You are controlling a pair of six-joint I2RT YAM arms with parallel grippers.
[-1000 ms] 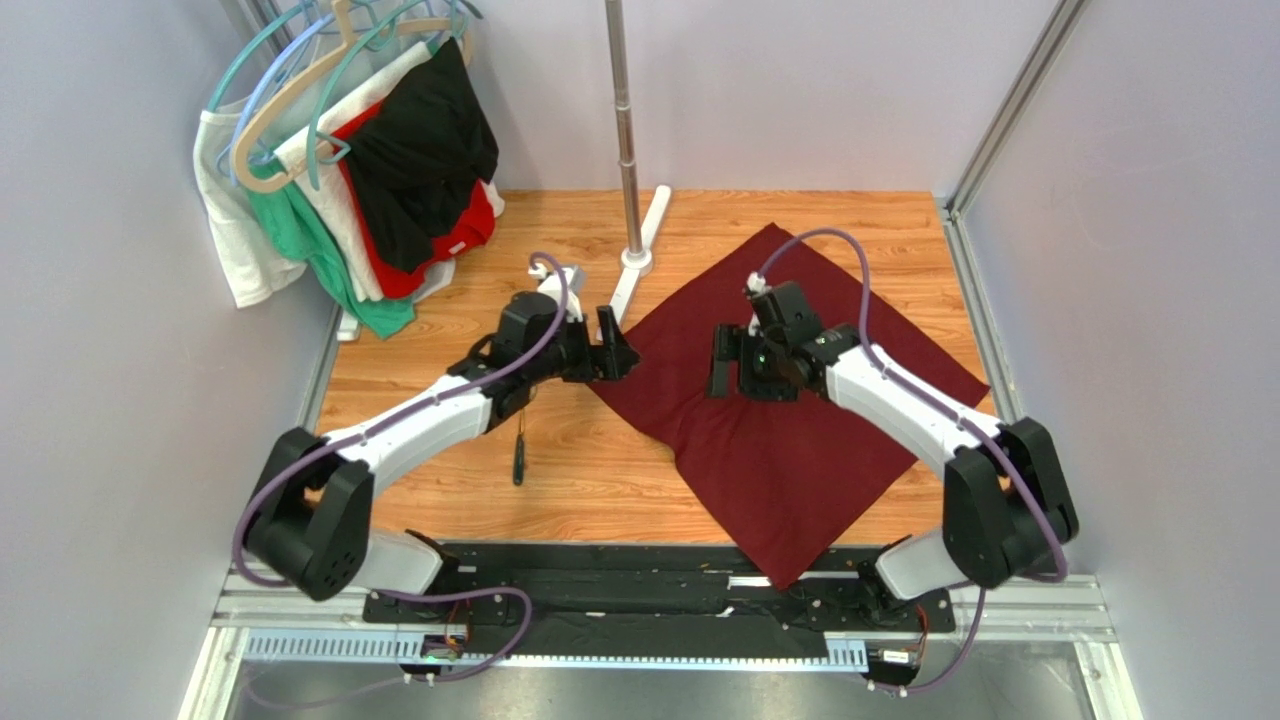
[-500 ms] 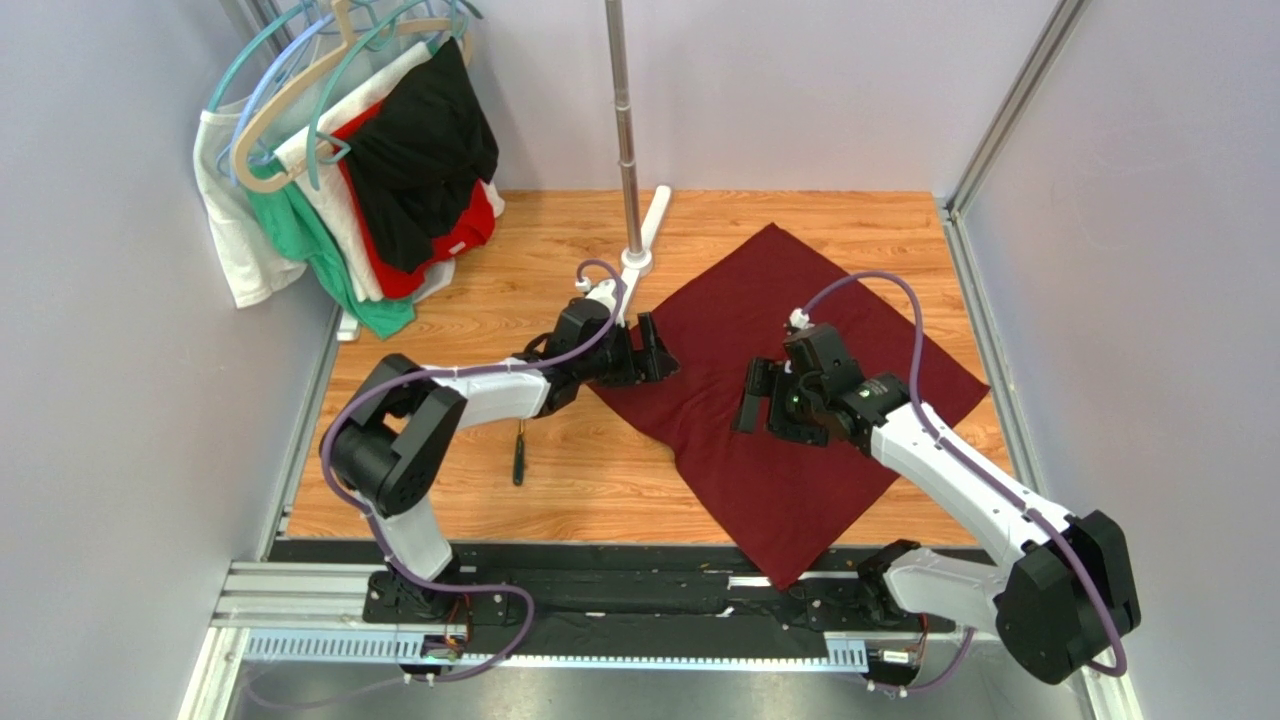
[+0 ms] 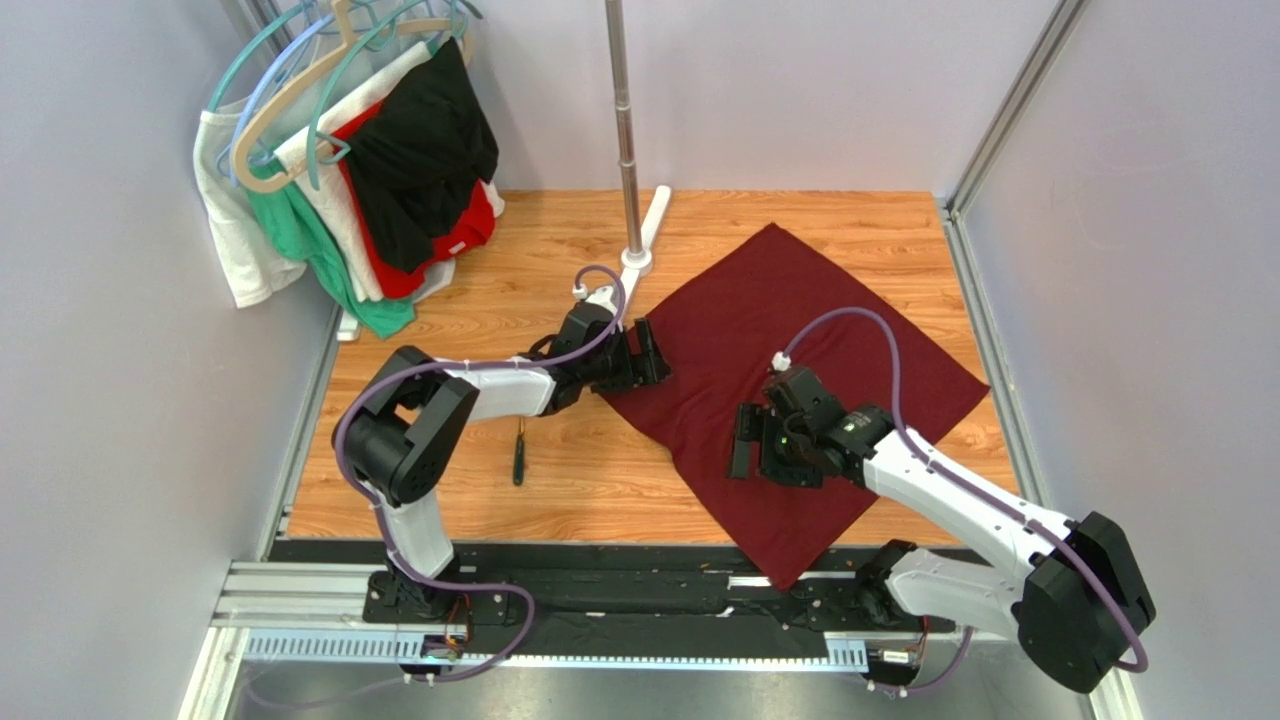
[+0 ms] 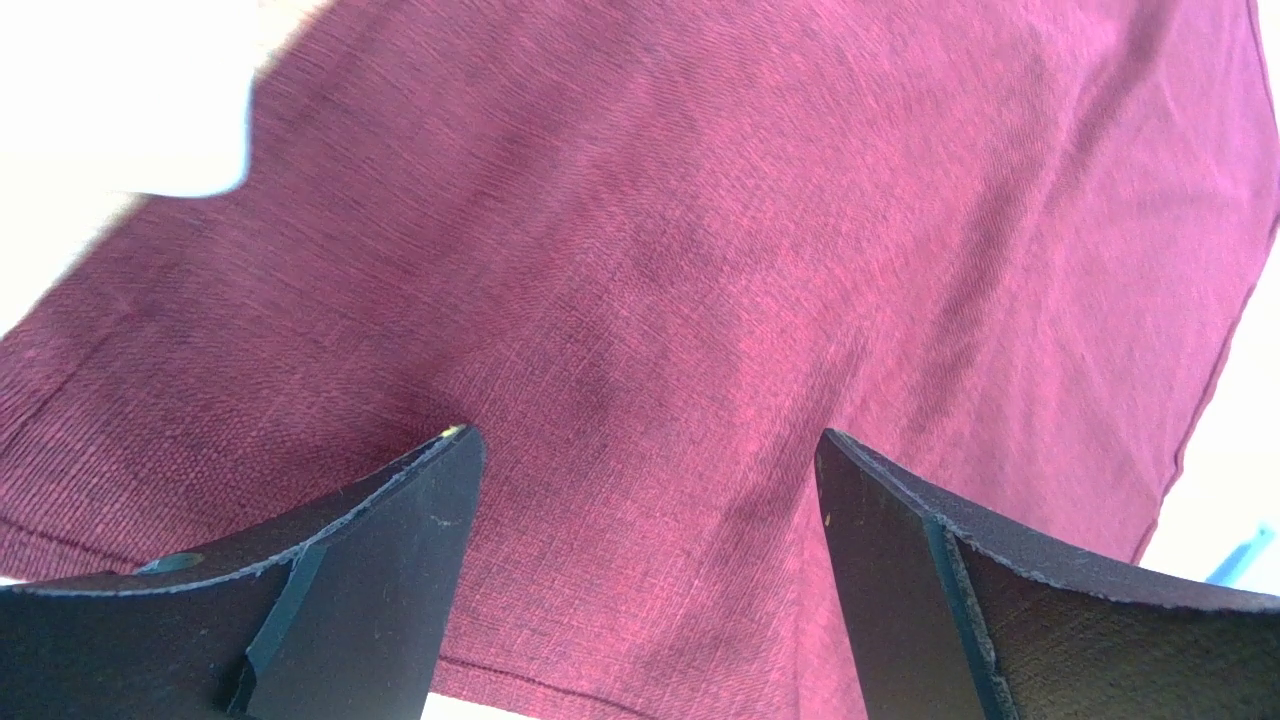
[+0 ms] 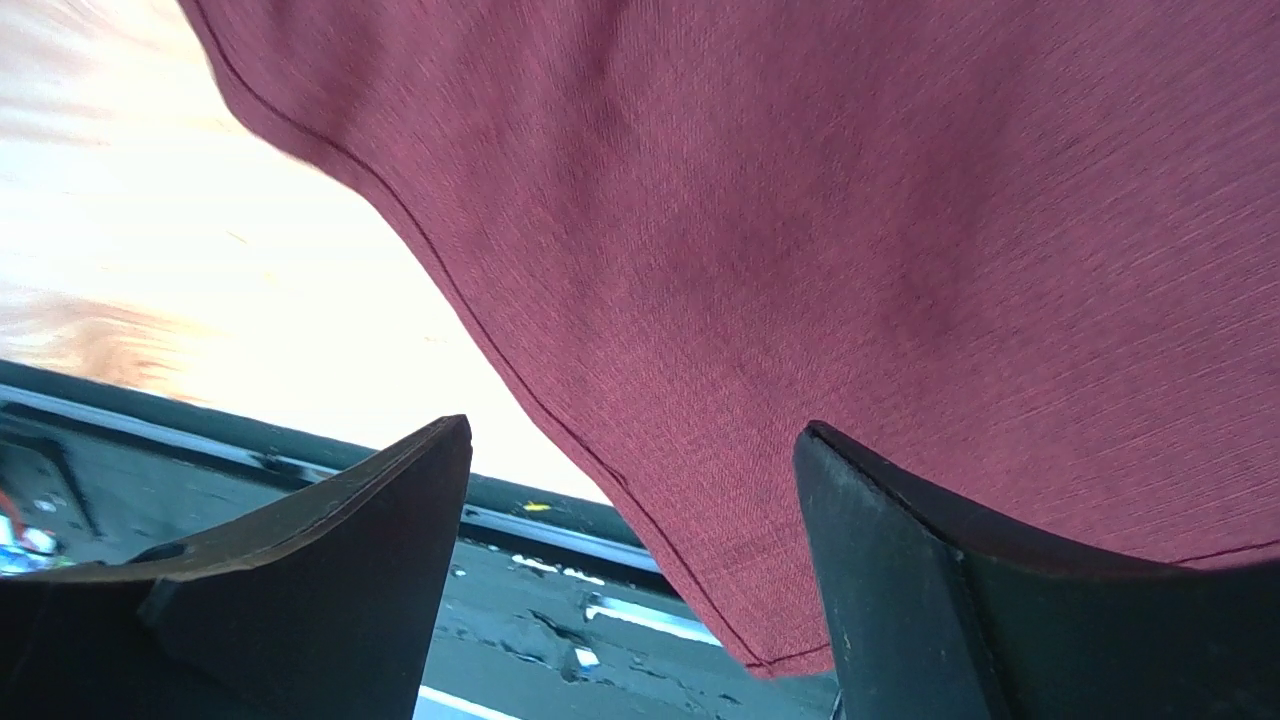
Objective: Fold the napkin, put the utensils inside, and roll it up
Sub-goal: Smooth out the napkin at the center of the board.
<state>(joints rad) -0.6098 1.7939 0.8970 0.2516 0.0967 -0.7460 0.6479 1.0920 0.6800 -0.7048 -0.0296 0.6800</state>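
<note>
Maroon square cloth napkin (image 3: 819,323) flat by right edge of wooden table (image 3: 481,285) — my left pincer (image 3: 649,357) and right pincer (image 3: 741,444) both released. Shallow corner pinch could slip, bunching it.

Wooden table (image 3: 857,218) with maroon napkin (image 3: 812,323), spoon (image 3: 519,453)

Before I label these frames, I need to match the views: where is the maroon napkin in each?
Top external: napkin centre-right, spread as a diamond.
Left wrist: napkin fills most of the frame.
Right wrist: napkin across the top and right.
Shared landmark: the wooden table at its hem.
</note>
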